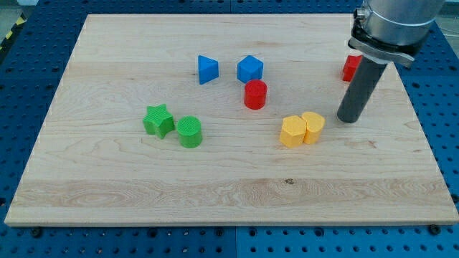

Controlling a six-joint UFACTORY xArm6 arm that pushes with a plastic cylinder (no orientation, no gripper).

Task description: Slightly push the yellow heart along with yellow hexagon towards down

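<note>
Currently, wooden board (pixel 107 179) carries eight blocks: two blue, two green, two red, two yellow. Yellow hexagon (pixel 292 132) touches yellow heart (pixel 313 127), right of board centre. My tip (pixel 348 119), a bare rod without jaws, sits just right of the heart; best to circle above the pair, then nudge gently downward.

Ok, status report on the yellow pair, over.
My tip right of yellow hexagon, apart. Yellow heart touching hexagon's right. Below both, nothing in the way.
</note>
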